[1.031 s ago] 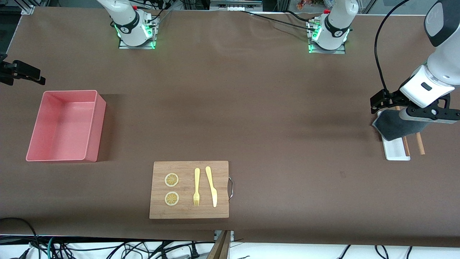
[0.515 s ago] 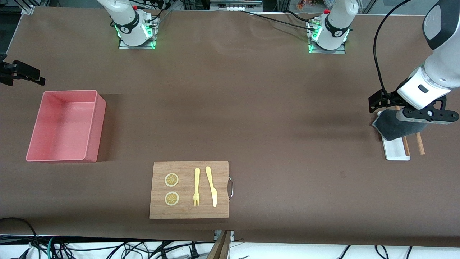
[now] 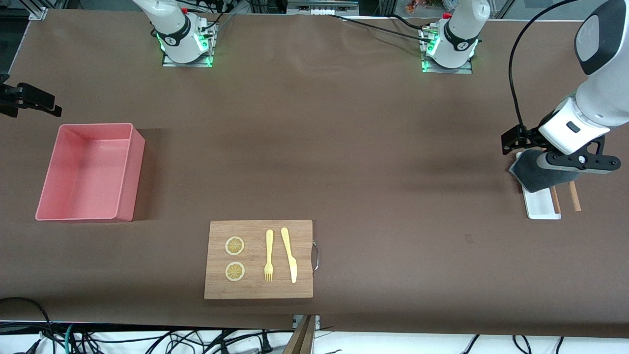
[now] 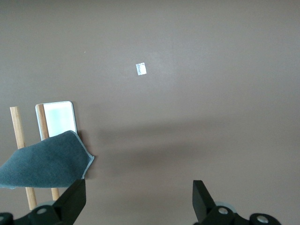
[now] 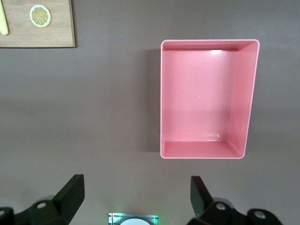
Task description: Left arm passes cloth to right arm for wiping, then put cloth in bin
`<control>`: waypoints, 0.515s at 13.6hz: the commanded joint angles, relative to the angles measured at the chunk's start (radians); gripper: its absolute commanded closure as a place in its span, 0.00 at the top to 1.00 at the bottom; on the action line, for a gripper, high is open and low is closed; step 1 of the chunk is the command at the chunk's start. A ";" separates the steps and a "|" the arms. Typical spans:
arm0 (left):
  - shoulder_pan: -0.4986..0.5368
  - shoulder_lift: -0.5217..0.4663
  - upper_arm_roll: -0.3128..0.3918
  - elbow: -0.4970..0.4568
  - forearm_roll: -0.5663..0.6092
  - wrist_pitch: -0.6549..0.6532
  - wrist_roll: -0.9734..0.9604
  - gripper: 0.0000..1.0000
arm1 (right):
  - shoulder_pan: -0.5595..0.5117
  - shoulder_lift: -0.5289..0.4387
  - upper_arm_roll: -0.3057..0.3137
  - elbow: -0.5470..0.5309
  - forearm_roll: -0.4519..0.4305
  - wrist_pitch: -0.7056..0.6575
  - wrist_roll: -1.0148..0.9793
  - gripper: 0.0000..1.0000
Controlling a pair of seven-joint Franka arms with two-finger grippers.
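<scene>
The left gripper [image 4: 136, 201] hung spread apart over the dark grey fabric cloth [image 3: 533, 177]; the right gripper [image 5: 136, 199] waited, spread, above the pink rectangular plastic bin [image 5: 208, 98].

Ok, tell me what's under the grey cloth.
The cloth lies over part of the white tray and the middle of two wooden sticks. Their covered parts and anything else beneath cannot be seen.

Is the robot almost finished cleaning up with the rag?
No, nothing looks done yet. The cloth lies draped over the white tray and wooden sticks. The left hand hangs open above the table beside it. The right hand waits open near the empty bin. Grabbing, passing, wiping and binning are all left.
</scene>
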 commanded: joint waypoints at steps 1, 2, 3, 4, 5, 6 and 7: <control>-0.004 0.021 0.002 0.044 0.001 -0.040 0.018 1.00 | -0.010 0.009 0.006 0.024 0.003 -0.005 -0.005 1.00; -0.004 0.021 0.002 0.043 0.001 -0.045 0.018 1.00 | -0.010 0.009 0.006 0.024 0.003 -0.005 -0.004 1.00; -0.004 0.021 0.003 0.043 0.001 -0.060 0.017 1.00 | -0.010 0.009 0.006 0.024 0.003 -0.005 -0.005 1.00; -0.004 0.021 0.003 0.044 0.001 -0.065 0.018 1.00 | -0.010 0.009 0.006 0.024 0.003 -0.005 -0.005 1.00; -0.002 0.021 0.005 0.043 0.001 -0.068 0.018 1.00 | -0.010 0.009 0.006 0.024 0.003 -0.005 -0.005 1.00; -0.001 0.021 0.005 0.043 0.001 -0.070 0.018 1.00 | -0.010 0.009 0.006 0.024 0.003 -0.005 -0.005 1.00; -0.001 0.023 0.006 0.043 0.001 -0.070 0.018 1.00 | -0.010 0.009 0.006 0.024 0.003 -0.005 -0.005 1.00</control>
